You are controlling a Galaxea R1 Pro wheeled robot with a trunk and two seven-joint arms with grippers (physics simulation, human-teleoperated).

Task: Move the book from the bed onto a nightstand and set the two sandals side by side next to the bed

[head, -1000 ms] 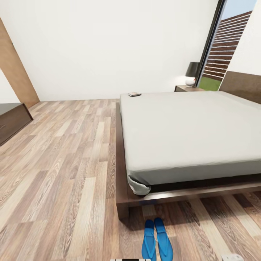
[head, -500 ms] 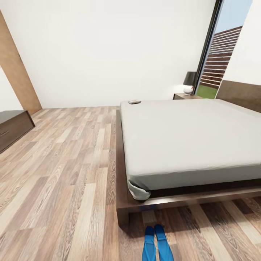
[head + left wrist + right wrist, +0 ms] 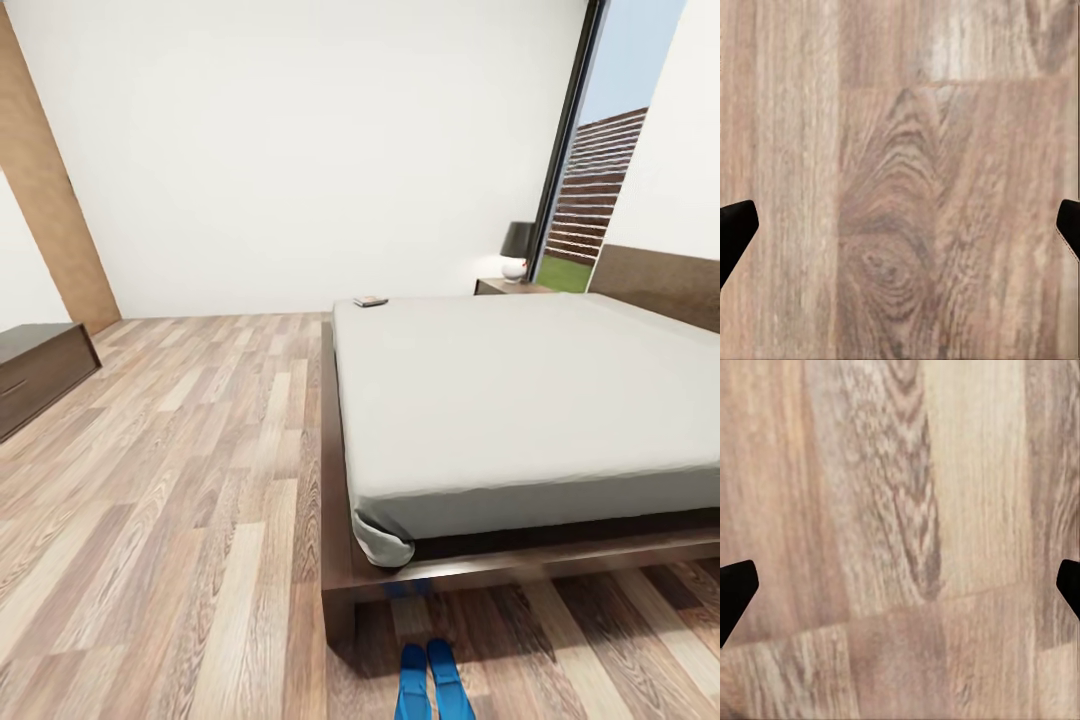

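The small dark book point(image 3: 370, 301) lies on the far left corner of the bed's grey mattress point(image 3: 520, 390). Both blue sandals point(image 3: 430, 682) rest side by side on the wood floor just in front of the bed's near left corner, cut off by the frame's lower edge. A dark nightstand point(image 3: 510, 287) stands beyond the bed by the window. My left gripper point(image 3: 900, 225) is open over bare floor planks, its black fingertips point(image 3: 733, 229) at the frame edges. My right gripper point(image 3: 900, 585) is likewise open above the floor, fingertips point(image 3: 735, 585) wide apart.
A black-shaded lamp point(image 3: 517, 248) sits on the nightstand. A low dark cabinet point(image 3: 40, 370) stands at the left wall beside a brown wooden door point(image 3: 50, 180). Wide wood floor point(image 3: 180, 470) stretches along the bed's left side. A tall black-framed window point(image 3: 590, 150) is at the far right.
The head camera has tilted up: bed, book and sandals have slid lower in the picture, and the robot parts at the bottom edge have left the frame. Nothing on the bed or floor has moved.
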